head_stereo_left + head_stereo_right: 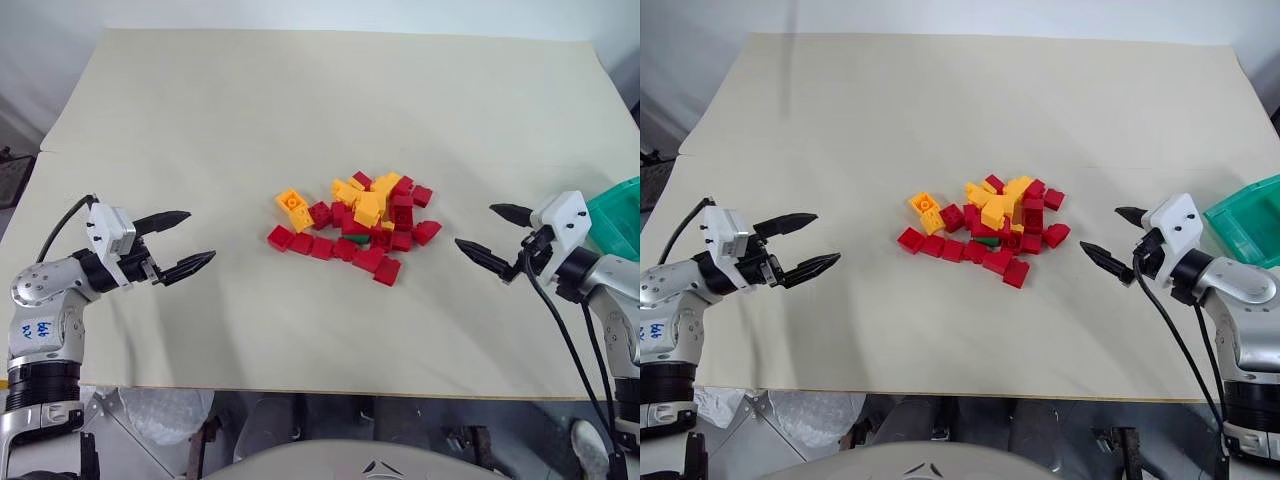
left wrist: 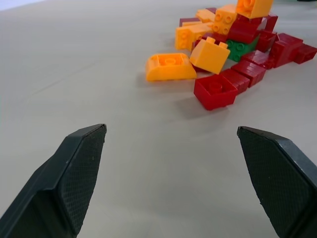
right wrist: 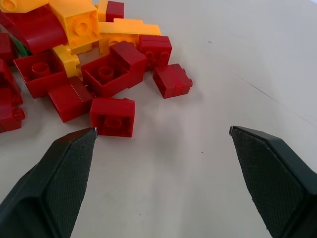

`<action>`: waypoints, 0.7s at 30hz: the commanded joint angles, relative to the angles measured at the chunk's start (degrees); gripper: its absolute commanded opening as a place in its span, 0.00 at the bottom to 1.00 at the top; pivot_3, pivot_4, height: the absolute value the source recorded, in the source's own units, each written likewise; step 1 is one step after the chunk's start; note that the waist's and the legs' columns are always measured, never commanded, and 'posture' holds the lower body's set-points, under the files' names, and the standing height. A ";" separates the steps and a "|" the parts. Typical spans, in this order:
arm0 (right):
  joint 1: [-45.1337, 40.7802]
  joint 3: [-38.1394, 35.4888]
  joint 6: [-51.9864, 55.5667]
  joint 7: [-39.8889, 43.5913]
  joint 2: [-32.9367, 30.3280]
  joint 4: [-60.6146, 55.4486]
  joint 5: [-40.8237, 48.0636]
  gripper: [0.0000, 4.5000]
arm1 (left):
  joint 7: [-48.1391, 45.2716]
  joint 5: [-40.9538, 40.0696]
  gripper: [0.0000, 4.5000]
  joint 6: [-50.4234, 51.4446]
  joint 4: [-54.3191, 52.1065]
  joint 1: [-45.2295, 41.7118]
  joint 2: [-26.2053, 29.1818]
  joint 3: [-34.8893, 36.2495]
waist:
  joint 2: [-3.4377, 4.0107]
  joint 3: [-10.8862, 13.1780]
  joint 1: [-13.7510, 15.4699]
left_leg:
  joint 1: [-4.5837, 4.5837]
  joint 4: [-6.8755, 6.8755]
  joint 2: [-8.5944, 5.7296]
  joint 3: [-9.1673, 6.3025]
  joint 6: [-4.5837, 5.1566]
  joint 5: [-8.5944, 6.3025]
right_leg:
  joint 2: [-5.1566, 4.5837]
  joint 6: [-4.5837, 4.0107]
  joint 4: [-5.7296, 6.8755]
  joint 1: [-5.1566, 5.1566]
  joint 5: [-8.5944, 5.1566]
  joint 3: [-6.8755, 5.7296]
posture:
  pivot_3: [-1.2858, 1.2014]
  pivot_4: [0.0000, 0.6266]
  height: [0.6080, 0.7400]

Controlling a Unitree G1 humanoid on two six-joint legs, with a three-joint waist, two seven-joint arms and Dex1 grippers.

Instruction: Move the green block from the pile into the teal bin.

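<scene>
The pile of red and orange bricks lies in the middle of the beige table. The green block is wedged low in the pile's near side, mostly covered by red and orange bricks; the left wrist view shows its studded face. The teal bin stands at the table's right edge, behind my right wrist. My left gripper hovers open left of the pile, pointing at it. My right gripper hovers open right of the pile, and nothing sits between either pair of fingers.
An orange brick lies slightly apart at the pile's left end. A row of single red bricks fringes the near side. The table's front edge runs just below both arms. Cables hang from each wrist.
</scene>
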 commanded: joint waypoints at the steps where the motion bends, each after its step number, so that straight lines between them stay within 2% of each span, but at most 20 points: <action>1: 0.21 -2.15 -0.22 0.02 -0.90 -1.79 0.75 1.00 | -0.84 -0.35 1.00 -0.71 0.88 -1.27 0.22 0.31 | 0.00 0.00 -0.01 | 0.00 0.00 0.00 0.01 0.00 0.00 | 0.00 0.00 0.00 0.00 0.00 0.00 | 0.52 0.24 1.00; 6: 0.73 -2.00 3.48 -2.13 -1.72 -4.47 0.03 1.00 | 3.85 0.55 1.00 4.92 -0.64 -2.11 0.12 -0.37 | 0.00 0.00 0.07 | 0.01 0.01 0.00 0.03 0.00 0.00 | 0.00 0.01 0.02 0.00 0.01 0.01 | 0.52 0.24 1.00; 11: 1.46 -1.61 13.58 -3.02 -2.66 -14.26 4.70 1.00 | 1.55 -0.77 1.00 1.68 -0.59 -2.59 -0.63 -0.01 | 0.00 0.00 0.04 | 0.01 0.01 0.01 0.04 0.00 0.00 | 0.01 0.01 0.02 -0.01 0.01 0.03 | 0.52 0.24 1.00; 14: 0.50 -0.89 22.13 -4.52 -2.29 -22.63 10.77 0.86 | 0.43 -0.04 1.00 -0.29 1.80 -4.27 -0.74 -0.35 | -0.01 0.00 0.06 | 0.01 0.04 0.03 0.04 0.00 0.00 | 0.03 0.01 0.03 -0.01 0.01 0.04 | 0.52 0.24 1.00; 16: -1.47 0.58 27.21 -7.04 -0.72 -27.68 15.05 0.74 | -0.91 -0.13 1.00 -0.15 2.81 -5.38 -0.87 -1.10 | -0.01 0.00 0.02 | 0.02 0.05 0.04 0.04 0.00 0.00 | 0.04 0.01 0.06 -0.02 0.01 0.04 | 0.52 0.24 1.00; 21: -8.26 8.13 35.26 -14.53 5.69 -32.70 19.04 0.35 | -9.37 -4.65 1.00 0.70 4.71 -8.45 -3.03 -1.59 | -0.06 -0.03 -0.05 | 0.03 0.08 0.05 0.05 -0.01 0.00 | 0.05 0.00 0.10 -0.04 0.01 0.09 | 0.52 0.24 1.00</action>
